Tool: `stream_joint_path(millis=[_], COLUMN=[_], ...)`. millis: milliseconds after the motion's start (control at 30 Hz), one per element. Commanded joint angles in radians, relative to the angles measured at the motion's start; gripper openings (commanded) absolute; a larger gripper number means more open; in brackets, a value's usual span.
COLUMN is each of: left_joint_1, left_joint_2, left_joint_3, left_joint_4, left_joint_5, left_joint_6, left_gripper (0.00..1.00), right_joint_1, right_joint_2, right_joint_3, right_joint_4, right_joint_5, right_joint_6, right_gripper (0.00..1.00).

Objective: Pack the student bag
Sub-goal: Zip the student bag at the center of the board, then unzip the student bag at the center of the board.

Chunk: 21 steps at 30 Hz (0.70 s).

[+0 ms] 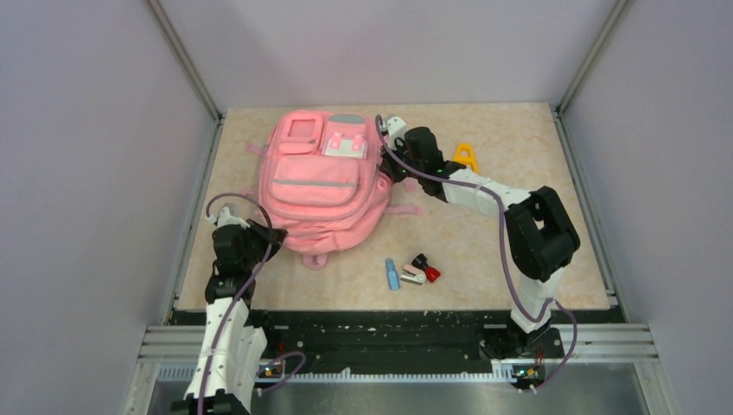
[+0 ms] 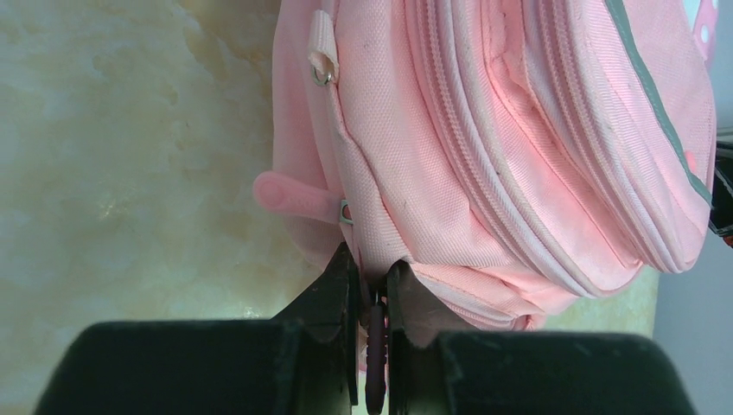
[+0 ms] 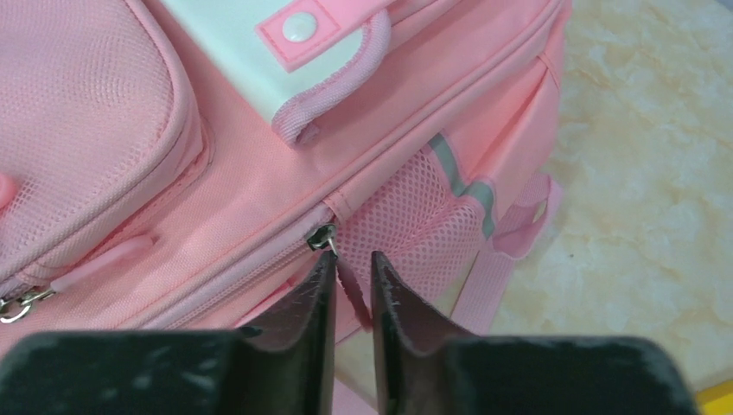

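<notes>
Top external, starting at the left: the left gripper, low against the near left edge of the pink backpack. Pinches, as seen from the left wrist, a dark pink zip pull, with the fingers almost together and clamped on it.

Next, the backpack itself. Lies flat on the left half of the beige table, front pockets up, white-pink patch at the far end. Shows in the left wrist view as a bulging side with rows of zip seams.

Near of the bag's right corner, a small cluster well apart from it: a blue item, then red, black and white pieces just beside it, too small to name.

Further right, the right gripper, up against the bag's far right side. Is opening, from the right wrist, around a dark pink zip tab below a metal slider, fingers slightly apart with the tab between them, not clamped. Sits next to a mesh side pocket.

Rightmost, a yellow item on the table just beyond that arm.
</notes>
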Motion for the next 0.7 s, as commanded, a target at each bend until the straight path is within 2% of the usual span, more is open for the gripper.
stream_joint_path(millis=[0, 100, 267, 367, 467, 667], left_joint_1=[0.044, 0.046, 0.047, 0.047, 0.048, 0.047], left_joint_2=[-0.015, 0.005, 0.034, 0.040, 0.040, 0.041], left_joint_3=[0.079, 0.105, 0.133, 0.145, 0.152, 0.144], left_joint_4=[-0.009, -0.021, -0.030, -0.036, -0.039, -0.036], left_joint_5=[-0.134, -0.109, -0.084, -0.076, -0.065, -0.055], left_joint_6=[0.072, 0.086, 0.105, 0.109, 0.108, 0.112], left_gripper=[0.00, 0.00, 0.00, 0.00, 0.00, 0.00], right_joint_1=[-0.086, -0.086, -0.086, -0.081, -0.065, -0.046], right_joint_2=[-0.132, -0.206, -0.260, -0.272, -0.267, -0.178], right_joint_3=[-0.052, -0.117, -0.161, -0.187, -0.185, -0.077], right_joint_4=[0.046, 0.049, 0.052, 0.106, 0.129, 0.016], right_joint_5=[0.020, -0.060, -0.322, -0.496, -0.604, -0.727], right_joint_6=[-0.081, -0.087, -0.160, -0.227, -0.288, -0.409], right_gripper=[0.26, 0.41, 0.54, 0.59, 0.62, 0.63])
